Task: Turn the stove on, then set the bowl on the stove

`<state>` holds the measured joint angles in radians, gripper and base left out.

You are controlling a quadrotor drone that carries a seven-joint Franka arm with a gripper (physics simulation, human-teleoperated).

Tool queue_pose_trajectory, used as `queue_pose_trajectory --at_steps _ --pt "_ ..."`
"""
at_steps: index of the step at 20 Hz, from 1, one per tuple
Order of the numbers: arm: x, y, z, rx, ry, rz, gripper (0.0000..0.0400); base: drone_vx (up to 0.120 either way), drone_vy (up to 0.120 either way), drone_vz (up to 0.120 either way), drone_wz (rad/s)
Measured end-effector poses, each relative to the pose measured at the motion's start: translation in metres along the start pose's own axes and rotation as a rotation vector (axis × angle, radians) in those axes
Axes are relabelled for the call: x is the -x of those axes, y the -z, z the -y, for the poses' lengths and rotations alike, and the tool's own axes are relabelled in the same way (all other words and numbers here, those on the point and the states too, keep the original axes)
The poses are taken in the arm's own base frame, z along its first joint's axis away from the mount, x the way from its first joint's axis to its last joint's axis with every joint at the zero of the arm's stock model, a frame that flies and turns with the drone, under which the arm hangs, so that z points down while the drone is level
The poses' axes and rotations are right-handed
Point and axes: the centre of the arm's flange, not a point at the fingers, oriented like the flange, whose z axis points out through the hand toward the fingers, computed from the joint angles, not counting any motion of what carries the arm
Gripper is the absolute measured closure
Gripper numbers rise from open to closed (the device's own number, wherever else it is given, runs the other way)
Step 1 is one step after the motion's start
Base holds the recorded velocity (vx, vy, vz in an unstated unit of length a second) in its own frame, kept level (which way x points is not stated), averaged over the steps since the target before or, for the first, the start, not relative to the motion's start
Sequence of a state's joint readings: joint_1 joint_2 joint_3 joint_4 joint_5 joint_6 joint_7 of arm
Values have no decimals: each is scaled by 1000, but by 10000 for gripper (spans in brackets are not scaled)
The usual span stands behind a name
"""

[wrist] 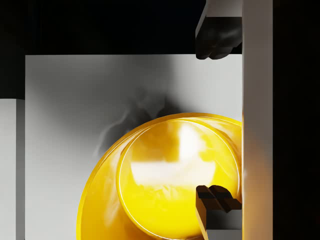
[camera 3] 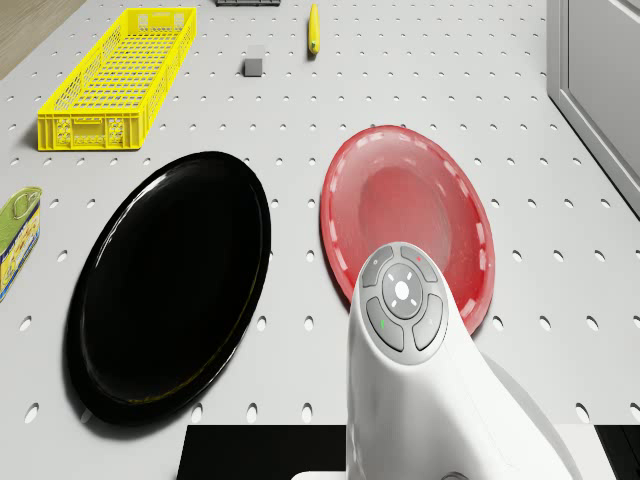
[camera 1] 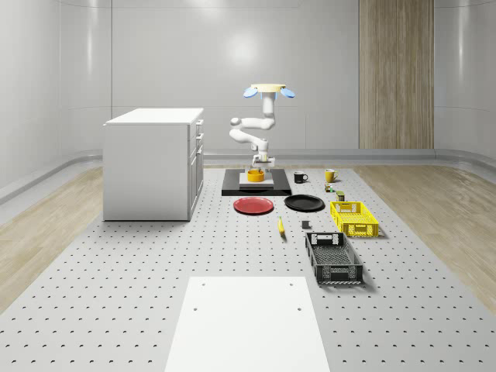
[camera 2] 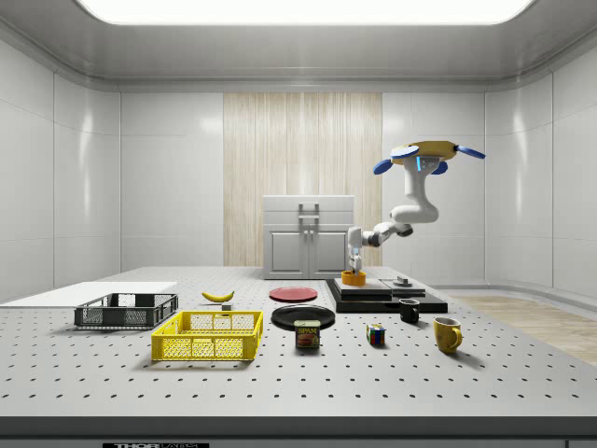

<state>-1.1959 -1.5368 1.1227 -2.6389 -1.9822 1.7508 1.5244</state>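
Directly under the claw (wrist: 220, 117), a yellow bowl (wrist: 170, 180) sits on the stove's (camera 1: 256, 186) pale plate, the fingers (wrist: 215, 200) open and not holding it. The drone (camera 2: 427, 154) hovers above the stove. Beyond the claw on the bench (camera 3: 520, 80) lie a red plate (camera 3: 405, 215) and a black plate (camera 3: 170, 280).

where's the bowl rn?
The yellow bowl sits on the stove's light plate, behind the red plate in the whole-scene view, with the gripper right above it and the drone hovering overhead.
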Motion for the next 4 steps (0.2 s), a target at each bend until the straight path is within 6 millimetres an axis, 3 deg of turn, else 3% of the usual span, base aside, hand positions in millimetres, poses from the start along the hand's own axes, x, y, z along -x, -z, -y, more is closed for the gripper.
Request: queue_pose_trajectory --at_steps 4 --pt "0 11 0 0 0 0 9 0 0 0 0"
